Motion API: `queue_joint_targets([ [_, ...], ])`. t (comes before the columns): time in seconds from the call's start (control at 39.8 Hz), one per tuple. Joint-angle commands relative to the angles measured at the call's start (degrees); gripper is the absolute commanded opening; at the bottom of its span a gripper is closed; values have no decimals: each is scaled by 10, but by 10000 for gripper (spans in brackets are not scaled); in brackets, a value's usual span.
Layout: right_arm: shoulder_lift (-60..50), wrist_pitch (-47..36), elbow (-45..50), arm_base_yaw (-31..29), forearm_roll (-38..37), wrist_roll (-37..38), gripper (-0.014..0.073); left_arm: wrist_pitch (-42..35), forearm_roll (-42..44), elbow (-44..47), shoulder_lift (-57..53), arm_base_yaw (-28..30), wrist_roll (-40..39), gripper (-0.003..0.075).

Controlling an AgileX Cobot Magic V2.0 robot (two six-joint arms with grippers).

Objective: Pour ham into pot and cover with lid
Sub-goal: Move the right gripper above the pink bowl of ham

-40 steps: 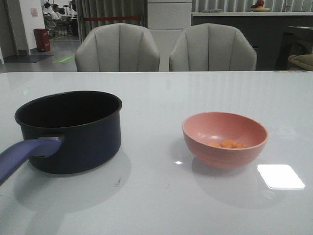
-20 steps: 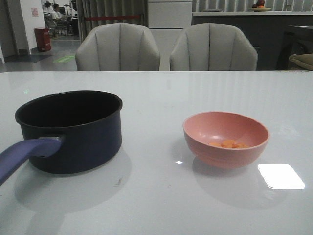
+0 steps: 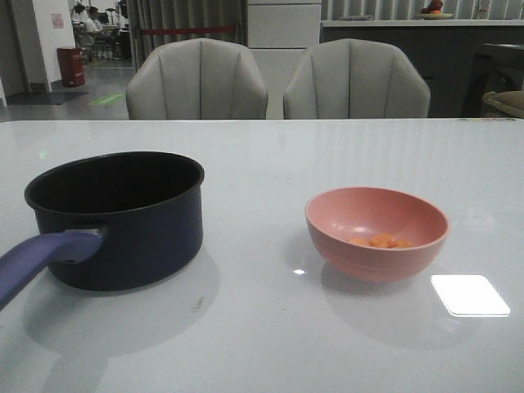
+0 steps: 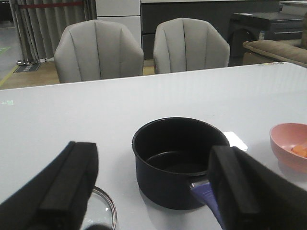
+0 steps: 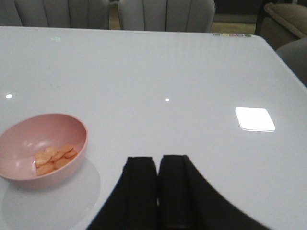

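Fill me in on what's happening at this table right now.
Nothing is being handled yet. The ham sits in the pink bowl, and the pot stands empty and uncovered on the table. The left gripper hangs open in front of the pot, with part of the lid lying on the table beneath it. The right gripper is shut and empty, off to one side of the bowl. Pouring and covering are both not yet done.

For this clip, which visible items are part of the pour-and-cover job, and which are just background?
Job items:
- orange-pink sliced ham
- dark navy saucepan
- steel-rimmed glass lid
- pink round bowl holding the ham

Background:
- two grey upholstered chairs
- white glossy table
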Motion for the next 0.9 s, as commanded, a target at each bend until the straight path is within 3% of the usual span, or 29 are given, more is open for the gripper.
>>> queue_joint_targets([
  [0.0, 10, -36, -11, -3, 1, 4, 139, -46, -6, -14, 8, -5, -4, 510],
  [0.13, 17, -29, -20, -3, 4, 4, 177, -46, -6, -14, 8, -5, -4, 510],
  [0.28, 69, -24, -52, -3, 4, 4, 440, -44, -6, -14, 8, -5, -4, 510],
  [0.35, 97, -26, -67, -3, 4, 4, 512, -44, -6, -14, 8, -5, -4, 510],
  [0.88, 509, 28, -287, 67, 108, 3, 515, -44, -6, -14, 8, -5, -4, 510],
])
